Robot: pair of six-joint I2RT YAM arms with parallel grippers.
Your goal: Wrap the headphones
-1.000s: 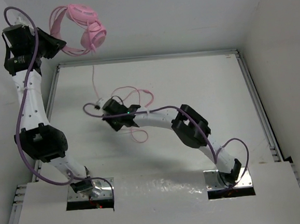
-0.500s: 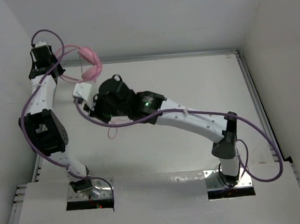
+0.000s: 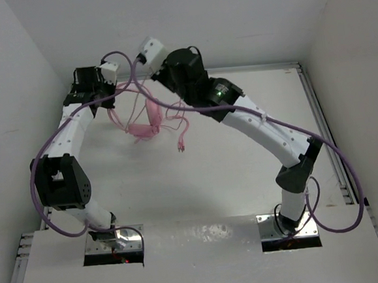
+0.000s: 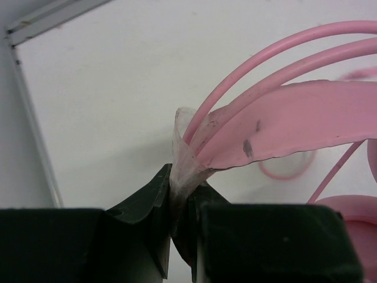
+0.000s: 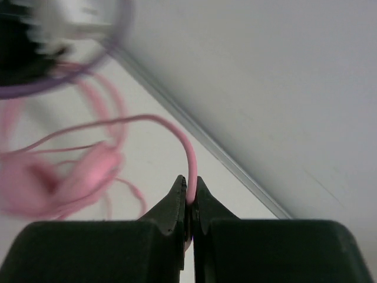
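The pink headphones (image 3: pixel 143 127) hang low over the back left of the table, their earcups down and loops of thin pink cord (image 3: pixel 174 120) trailing around them. My left gripper (image 4: pixel 184 191) is shut on the whitish end of the headband (image 4: pixel 277 127), and an earcup (image 4: pixel 353 215) shows at that view's lower right. My right gripper (image 5: pixel 189 197) is shut on the cord (image 5: pixel 187 153), which arcs left to the blurred headphones (image 5: pixel 53 180). The cord's plug end (image 3: pixel 181 146) dangles to the right of the headphones.
Purple robot cables (image 3: pixel 132 87) cross above the headphones between the two wrists. The table's metal rim (image 3: pixel 262 67) runs along the back, with white walls close behind it and on the left. The right arm (image 3: pixel 266 125) spans the table's right half.
The left arm has brought the headphones from high at the back left corner to low over the table. The right arm swung from mid-table up to the back, carrying the cord.
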